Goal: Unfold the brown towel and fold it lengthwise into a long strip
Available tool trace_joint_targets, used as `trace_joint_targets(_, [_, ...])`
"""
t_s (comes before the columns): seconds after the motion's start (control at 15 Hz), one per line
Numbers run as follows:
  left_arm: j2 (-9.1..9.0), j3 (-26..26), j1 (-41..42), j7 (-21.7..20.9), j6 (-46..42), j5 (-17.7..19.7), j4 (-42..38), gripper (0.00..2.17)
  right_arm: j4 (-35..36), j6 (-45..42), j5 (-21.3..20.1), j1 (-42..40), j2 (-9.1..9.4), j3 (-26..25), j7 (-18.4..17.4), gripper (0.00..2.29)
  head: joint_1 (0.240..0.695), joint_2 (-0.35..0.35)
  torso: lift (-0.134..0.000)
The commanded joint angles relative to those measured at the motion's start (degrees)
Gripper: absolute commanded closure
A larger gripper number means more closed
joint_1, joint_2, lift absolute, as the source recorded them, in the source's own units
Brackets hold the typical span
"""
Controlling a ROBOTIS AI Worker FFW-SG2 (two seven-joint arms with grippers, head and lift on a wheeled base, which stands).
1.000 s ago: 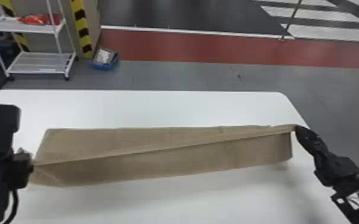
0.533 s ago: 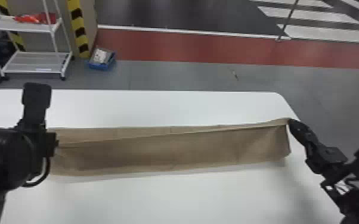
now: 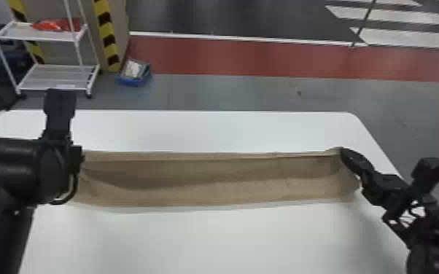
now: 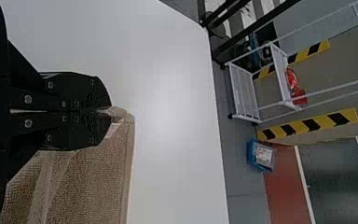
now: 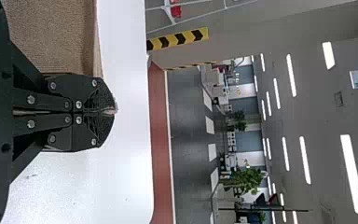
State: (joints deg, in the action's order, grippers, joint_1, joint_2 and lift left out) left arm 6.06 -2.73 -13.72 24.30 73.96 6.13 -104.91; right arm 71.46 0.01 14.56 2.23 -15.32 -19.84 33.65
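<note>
The towel [image 3: 211, 182] lies across the white desk [image 3: 211, 237] as a long, narrow strip running from left to right. Both ends are gripped.

In the head view, the left end effector [image 3: 78, 158] is at the towel's left end, partly hidden behind its own arm. In its wrist view, the left end effector [image 4: 103, 112] has its fingers pressed together on a pinched bit of towel, with the cloth spreading away from the tips.

The right end effector [image 3: 342, 152] is at the towel's far right corner, coming in from the near right. In its wrist view, the right end effector [image 5: 109, 112] is closed too, with a small bit of towel caught between the tips.

A thin band runs along the towel's far edge, with a darker, shaded stretch through the middle and a lighter one on the near side. Creases fan out from the left end, and the near edge bows slightly toward the near side there.

Beyond the desk, at the far left, is a white cart [image 3: 40, 35] with a red item [image 3: 56, 24] on its upper shelf. Just right of it, a blue box [image 3: 133, 80] sits on the floor [image 3: 229, 91].
</note>
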Motion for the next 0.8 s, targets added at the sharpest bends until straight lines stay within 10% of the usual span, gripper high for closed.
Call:
trace_joint_targets(0.0, [0.01, -0.17, -0.26, 0.49, -0.17, -0.77, 0.5, 1.81, -0.53, 0.13, -0.67, 0.49, 0.03, 0.68, -1.04, 1.42, 0.695, -0.103, -0.123])
trace_joint_targets(0.47, [-0.08, -2.63, -1.75, 0.93, 2.47, -3.23, -2.58, 1.68, -0.53, 1.54, -1.2, 1.46, -0.06, 0.86, -1.04, 1.42, 0.695, -0.097, -0.123])
trace_joint_targets(0.53, [-0.08, -2.72, -2.19, 0.31, 2.11, -2.88, -1.26, 1.42, -0.53, 1.71, -1.11, 1.46, 0.03, 0.94, -1.13, 1.42, 0.695, -0.098, -0.123])
trace_joint_targets(0.67, [-0.26, -3.33, -3.51, 0.14, -0.7, -2.26, 2.7, 0.11, -1.06, 1.71, -1.11, 1.72, -0.06, 1.12, -1.39, 1.42, 0.695, -0.101, -0.123])
trace_joint_targets(0.73, [-0.43, -3.33, -4.3, 0.05, -1.93, -2.17, 4.63, 0.0, -1.06, 1.71, -1.29, 1.9, -0.06, 1.3, -1.74, 1.42, 0.695, -0.104, -0.123])
